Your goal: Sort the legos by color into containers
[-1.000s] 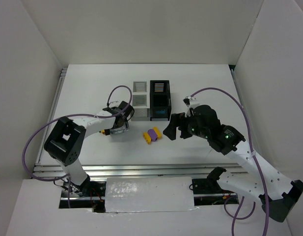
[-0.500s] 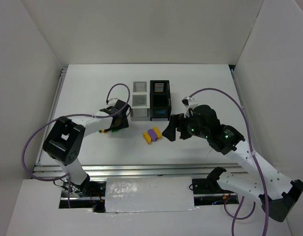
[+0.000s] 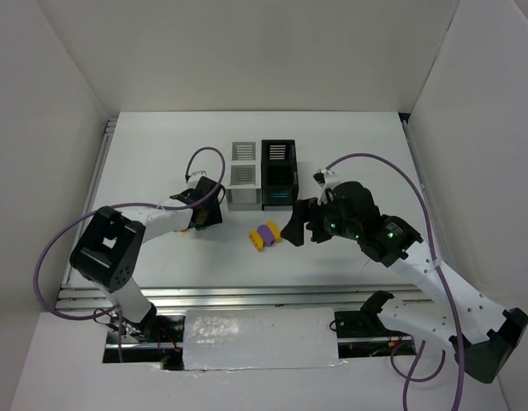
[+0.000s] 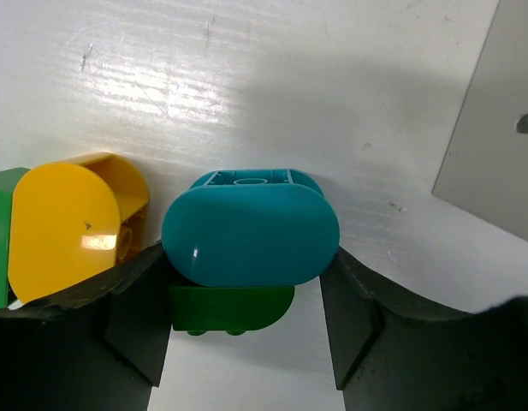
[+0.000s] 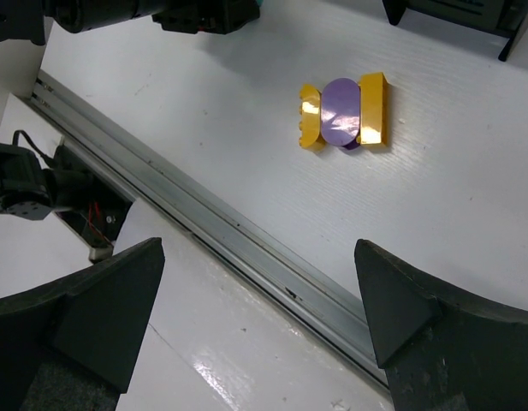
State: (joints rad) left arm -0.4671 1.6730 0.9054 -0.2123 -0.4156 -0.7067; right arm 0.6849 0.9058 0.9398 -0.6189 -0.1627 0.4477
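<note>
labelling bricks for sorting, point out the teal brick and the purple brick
teal brick (image 4: 251, 224), left wrist view, middle of its smooth oval face
purple brick (image 5: 340, 113), right wrist view, middle of its oval face

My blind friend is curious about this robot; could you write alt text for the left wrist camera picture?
A teal rounded brick, partly hiding a green brick, lies between the left gripper's two dark fingers on a white table. A yellow rounded brick lies beside it, and a grey bin wall shows at the right edge.
</note>
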